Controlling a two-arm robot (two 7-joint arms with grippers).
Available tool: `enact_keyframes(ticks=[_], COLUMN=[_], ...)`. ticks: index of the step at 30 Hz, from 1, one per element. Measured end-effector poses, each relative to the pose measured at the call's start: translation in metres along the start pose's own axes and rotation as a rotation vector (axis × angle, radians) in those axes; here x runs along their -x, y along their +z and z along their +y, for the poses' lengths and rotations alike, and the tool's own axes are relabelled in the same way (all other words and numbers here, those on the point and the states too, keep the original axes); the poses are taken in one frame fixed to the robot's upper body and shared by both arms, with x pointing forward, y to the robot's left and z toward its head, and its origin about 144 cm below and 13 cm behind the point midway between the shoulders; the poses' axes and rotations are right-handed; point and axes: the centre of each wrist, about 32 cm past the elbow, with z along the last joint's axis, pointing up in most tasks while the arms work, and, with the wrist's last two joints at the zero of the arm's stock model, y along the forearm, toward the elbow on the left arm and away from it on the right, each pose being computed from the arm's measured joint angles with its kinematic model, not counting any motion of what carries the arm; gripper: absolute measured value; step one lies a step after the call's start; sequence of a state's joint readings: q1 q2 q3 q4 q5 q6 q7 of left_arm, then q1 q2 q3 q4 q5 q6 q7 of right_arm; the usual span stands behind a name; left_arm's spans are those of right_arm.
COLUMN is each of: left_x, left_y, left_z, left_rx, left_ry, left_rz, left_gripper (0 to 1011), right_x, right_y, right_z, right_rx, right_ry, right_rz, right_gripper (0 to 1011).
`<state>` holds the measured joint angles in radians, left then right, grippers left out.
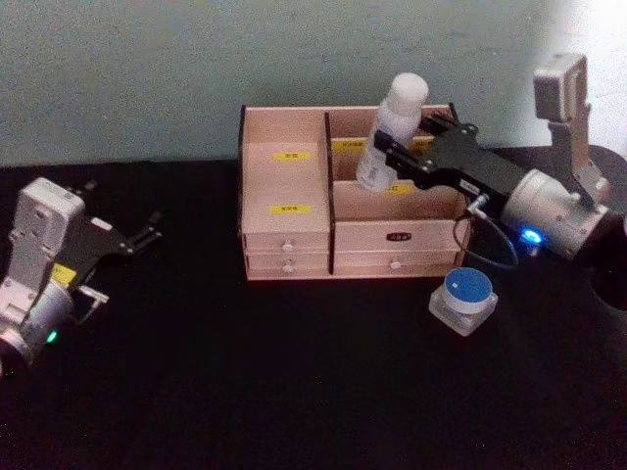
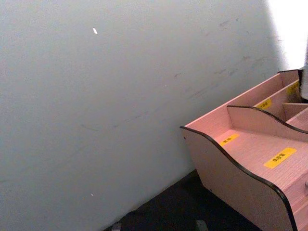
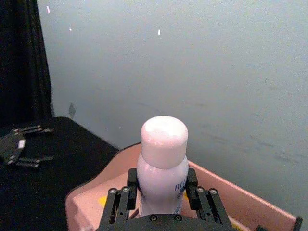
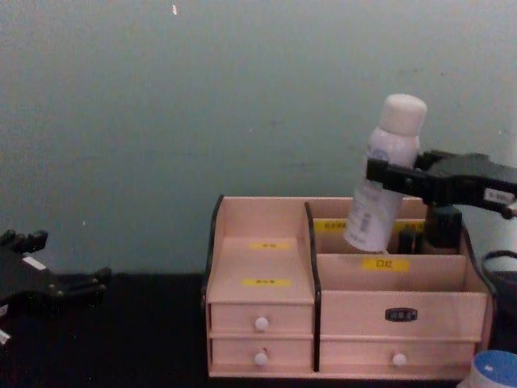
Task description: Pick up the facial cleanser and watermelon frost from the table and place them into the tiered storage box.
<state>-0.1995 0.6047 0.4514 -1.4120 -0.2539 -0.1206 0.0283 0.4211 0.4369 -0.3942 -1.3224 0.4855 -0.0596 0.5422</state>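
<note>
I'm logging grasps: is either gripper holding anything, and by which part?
The right gripper holds the facial cleanser bottle by its upper body, just below the cap. The left gripper holds nothing.

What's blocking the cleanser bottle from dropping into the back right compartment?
Nothing visible does. The right tool is shut on the cleanser bottle, which is tilted with its base still above the rear right compartment of the tiered storage box; no object shows under it. The left tool sits open at the far left.

Dim, even light; bright glare on the wall (image 2: 288,29) in left wrist view
</note>
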Motion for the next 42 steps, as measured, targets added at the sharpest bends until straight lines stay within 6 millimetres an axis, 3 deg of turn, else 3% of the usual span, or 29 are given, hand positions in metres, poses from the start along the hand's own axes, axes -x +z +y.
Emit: enact_keyframes(ticks=[1, 7, 16, 42], left_x=[0.000, 0.000, 0.000, 0.000], left_y=[0.000, 0.000, 0.000, 0.000], left_z=[0.000, 0.000, 0.000, 0.000], left_rx=[0.000, 0.000, 0.000, 0.000], left_ry=[0.000, 0.000, 0.000, 0.000], left_rz=[0.000, 0.000, 0.000, 0.000], left_gripper=[1001, 1001, 1001, 1001], right_x=[-0.004, -0.011, -0.018, -0.023], right_y=[0.000, -0.001, -0.007, -0.028], right_z=[0.010, 0.027, 0.044, 0.058], right_rx=[-0.005, 0.001, 0.032, 0.132], right_ry=[-0.016, -0.042, -0.068, -0.081], right_rz=[-0.007, -0.024, -0.033, -0.005], right_gripper=[591, 591, 591, 591])
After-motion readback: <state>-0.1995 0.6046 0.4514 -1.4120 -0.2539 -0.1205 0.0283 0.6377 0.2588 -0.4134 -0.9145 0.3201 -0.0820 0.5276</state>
